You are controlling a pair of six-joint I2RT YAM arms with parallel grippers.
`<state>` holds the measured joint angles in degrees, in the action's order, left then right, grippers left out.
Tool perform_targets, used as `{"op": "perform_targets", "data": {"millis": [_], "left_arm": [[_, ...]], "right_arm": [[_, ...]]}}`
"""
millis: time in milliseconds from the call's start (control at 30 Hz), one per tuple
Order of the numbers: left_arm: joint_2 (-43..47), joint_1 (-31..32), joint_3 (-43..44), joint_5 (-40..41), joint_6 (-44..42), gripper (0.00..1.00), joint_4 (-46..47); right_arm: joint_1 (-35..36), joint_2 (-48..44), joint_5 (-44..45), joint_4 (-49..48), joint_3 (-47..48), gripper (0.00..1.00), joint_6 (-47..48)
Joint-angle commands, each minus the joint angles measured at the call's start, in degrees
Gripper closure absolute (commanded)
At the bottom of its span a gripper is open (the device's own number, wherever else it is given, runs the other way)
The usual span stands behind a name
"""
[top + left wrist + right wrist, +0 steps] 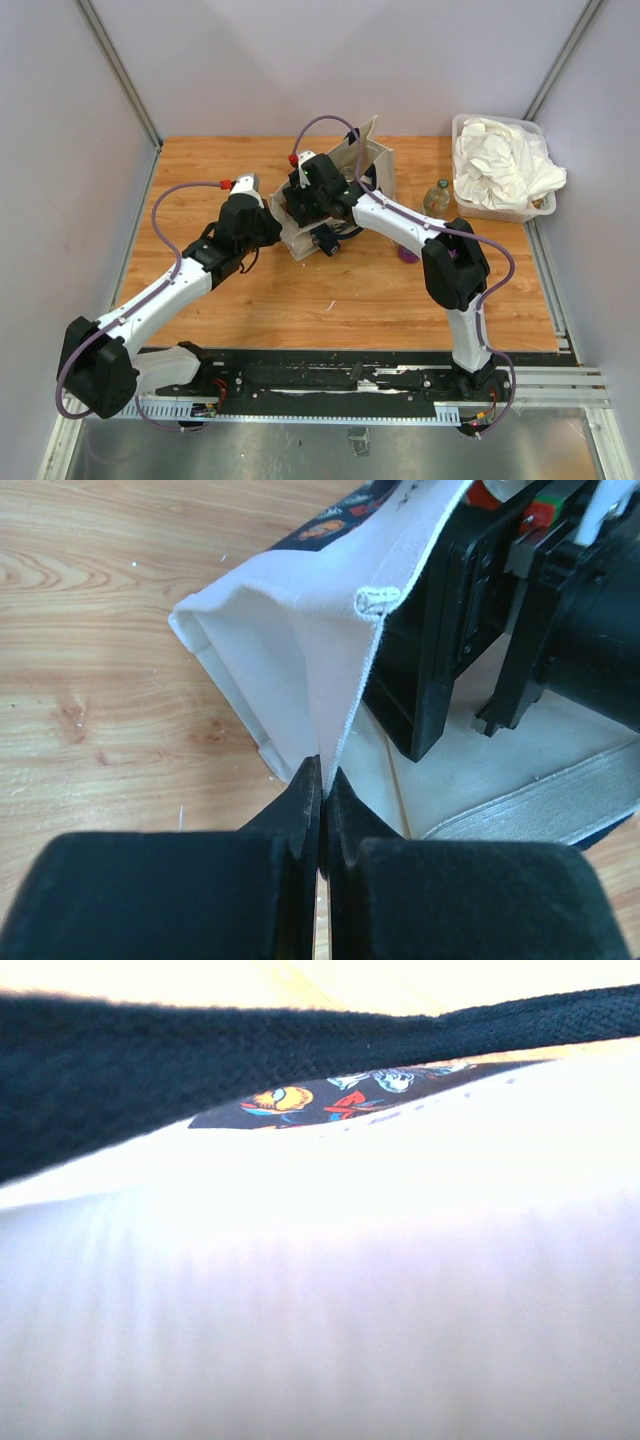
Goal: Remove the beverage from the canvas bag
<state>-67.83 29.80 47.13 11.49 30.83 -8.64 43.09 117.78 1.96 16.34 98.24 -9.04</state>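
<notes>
The canvas bag sits mid-table, its near-left rim pinched in the clenched left gripper, while the right gripper, just right of that pinch, sinks into the bag's opening, its jaws hidden by cloth, state untellable.

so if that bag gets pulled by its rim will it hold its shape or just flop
Probably flop: the bag wall is thin cloth, creased and folded where the left pincer pinches its rim. It looks light, so a tug would likely drag the whole bag across the smooth wooden table.
</notes>
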Motion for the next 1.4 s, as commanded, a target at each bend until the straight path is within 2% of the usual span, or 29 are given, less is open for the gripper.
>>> {"op": "perform_targets", "data": {"millis": [0, 333, 767, 1133, 1367], "left_arm": [[4.33, -0.07, 0.74, 1.87, -1.46, 1.0, -1.44], [3.81, 0.0, 1.95, -0.68, -1.34, 0.99, -1.9], [2.29, -0.01, 1.42, -2.8, -0.71, 0.97, -0.84], [1.39, -0.01, 0.99, -4.89, -0.9, 0.96, -0.5], [1.03, -0.01, 0.14, -5.32, -0.9, 0.96, 0.01]], "right_arm": [[1.2, -2.85, 1.58, 0.56, -1.61, 0.21, -1.32], [1.16, -0.79, 0.51, 0.43, 2.34, 0.21, -2.74], [1.99, 3.43, -5.22, -2.23, 3.76, 0.2, -1.1], [2.47, 9.07, -4.77, -1.93, 7.01, 0.19, -0.88], [2.47, 10.74, -4.45, -1.67, 4.27, 0.25, -1.58]]}}
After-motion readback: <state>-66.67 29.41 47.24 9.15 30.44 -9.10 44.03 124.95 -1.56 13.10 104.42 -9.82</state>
